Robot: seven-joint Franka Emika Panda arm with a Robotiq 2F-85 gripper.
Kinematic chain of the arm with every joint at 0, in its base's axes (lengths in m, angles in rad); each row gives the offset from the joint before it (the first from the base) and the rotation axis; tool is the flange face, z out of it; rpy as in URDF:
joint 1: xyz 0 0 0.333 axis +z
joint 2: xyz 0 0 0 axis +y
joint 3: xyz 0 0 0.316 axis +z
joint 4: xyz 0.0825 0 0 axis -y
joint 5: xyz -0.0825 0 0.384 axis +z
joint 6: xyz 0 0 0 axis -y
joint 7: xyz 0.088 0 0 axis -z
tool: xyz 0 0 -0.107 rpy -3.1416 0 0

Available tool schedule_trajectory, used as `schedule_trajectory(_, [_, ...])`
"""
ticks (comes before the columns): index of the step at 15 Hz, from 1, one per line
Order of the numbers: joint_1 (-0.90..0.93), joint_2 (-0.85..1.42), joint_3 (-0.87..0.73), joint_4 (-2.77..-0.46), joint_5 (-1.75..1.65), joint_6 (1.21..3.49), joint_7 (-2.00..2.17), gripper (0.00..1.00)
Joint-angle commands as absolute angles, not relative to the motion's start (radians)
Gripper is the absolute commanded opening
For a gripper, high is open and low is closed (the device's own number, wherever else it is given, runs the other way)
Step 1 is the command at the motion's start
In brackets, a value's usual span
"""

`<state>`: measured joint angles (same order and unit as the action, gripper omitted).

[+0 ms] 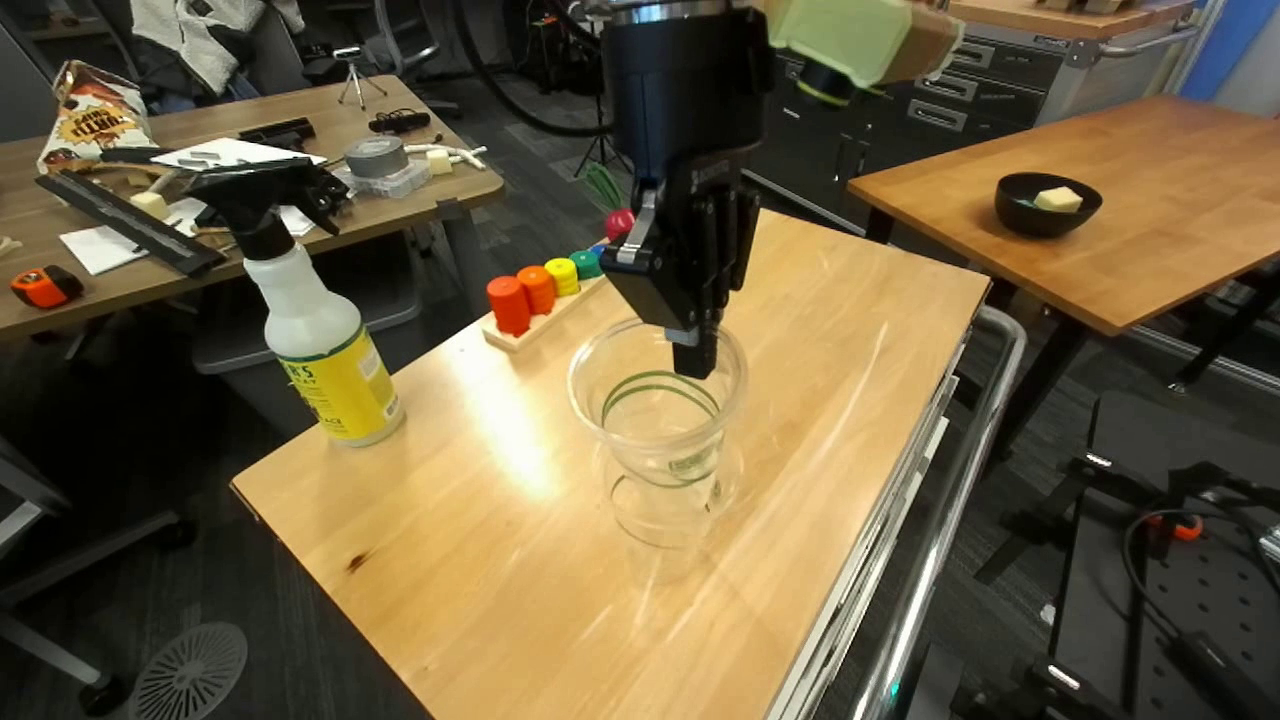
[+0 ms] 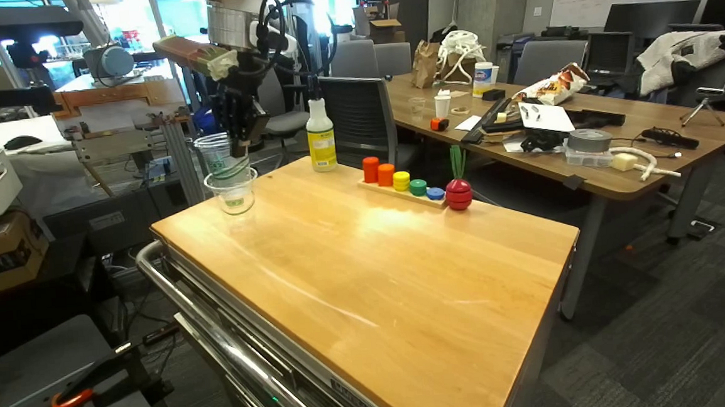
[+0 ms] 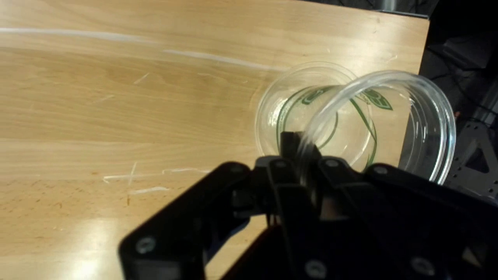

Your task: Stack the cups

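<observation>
My gripper (image 1: 690,348) is shut on the rim of a clear cup (image 1: 625,425), one finger inside it and one outside. In the wrist view, the gripper (image 3: 298,151) holds the near side of this cup (image 3: 445,120), which shows doubled rim lines; I cannot tell if another cup is nested in it. A second clear cup (image 2: 235,202) stands upright on the tabletop beneath the held cup (image 2: 211,155). It also shows in the wrist view (image 3: 266,111). The held cup's base is at about the lower cup's mouth; whether it is inside is unclear. No third cup shows separately.
A yellow-labelled spray bottle (image 1: 345,375) stands near the table edge. A wooden base with rainbow-coloured pieces (image 2: 401,181) and a red toy radish (image 2: 459,194) stand along the far edge. The lower cup is close to a corner of the wooden tabletop (image 2: 368,291), above a metal rail (image 2: 219,332).
</observation>
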<state>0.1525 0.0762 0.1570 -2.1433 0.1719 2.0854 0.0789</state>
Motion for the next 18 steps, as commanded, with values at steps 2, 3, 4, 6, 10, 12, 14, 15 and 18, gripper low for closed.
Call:
schedule_trajectory(2, [0.154,0.102,0.150,-2.132,0.127,2.140,0.081,0.02])
schedule_trajectory(3, [0.154,0.103,0.151,-2.131,0.126,2.141,0.073,0.28])
schedule_trajectory(4, [0.155,0.104,0.151,-2.131,0.114,2.145,0.074,0.32])
schedule_trajectory(6, [0.157,0.096,0.154,-2.135,0.102,2.139,0.065,0.45])
schedule_trajectory(10, [0.159,0.062,0.154,-2.137,0.046,2.112,0.077,0.77])
schedule_trajectory(12, [0.158,0.037,0.151,-2.135,0.021,2.087,0.120,0.90])
schedule_trajectory(14, [0.148,0.012,0.140,-2.123,0.035,2.037,0.198,1.00])
schedule_trajectory(15, [0.143,0.001,0.135,-2.113,0.047,2.016,0.224,1.00])
schedule_trajectory(18, [0.124,-0.049,0.118,-2.089,0.080,1.969,0.284,1.00])
